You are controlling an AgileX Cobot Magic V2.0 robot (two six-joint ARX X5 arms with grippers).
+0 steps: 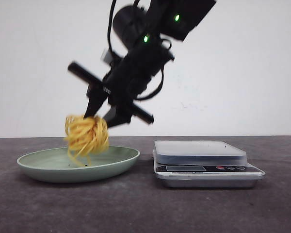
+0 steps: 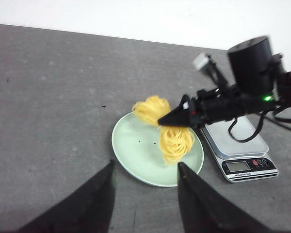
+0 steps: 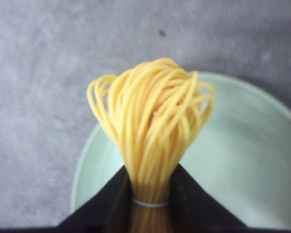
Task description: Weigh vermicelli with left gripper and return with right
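The vermicelli [image 1: 86, 135] is a yellow nest of thin strands hanging just above the pale green plate [image 1: 48, 167]. My right gripper [image 1: 103, 116] is shut on it from above and reaches down from the upper right. In the right wrist view the strands [image 3: 153, 131] are pinched between the two black fingers [image 3: 191, 196] over the plate [image 3: 247, 165]. In the left wrist view the vermicelli [image 2: 172, 136] hangs from the right gripper [image 2: 167, 119] over the plate [image 2: 136, 150]. My left gripper [image 2: 145, 167] is open and empty, held back from the plate on the near side.
A silver kitchen scale [image 1: 201, 154] with an empty weighing pan stands right of the plate; it also shows in the left wrist view [image 2: 242, 155]. The table is dark grey, with a white wall behind.
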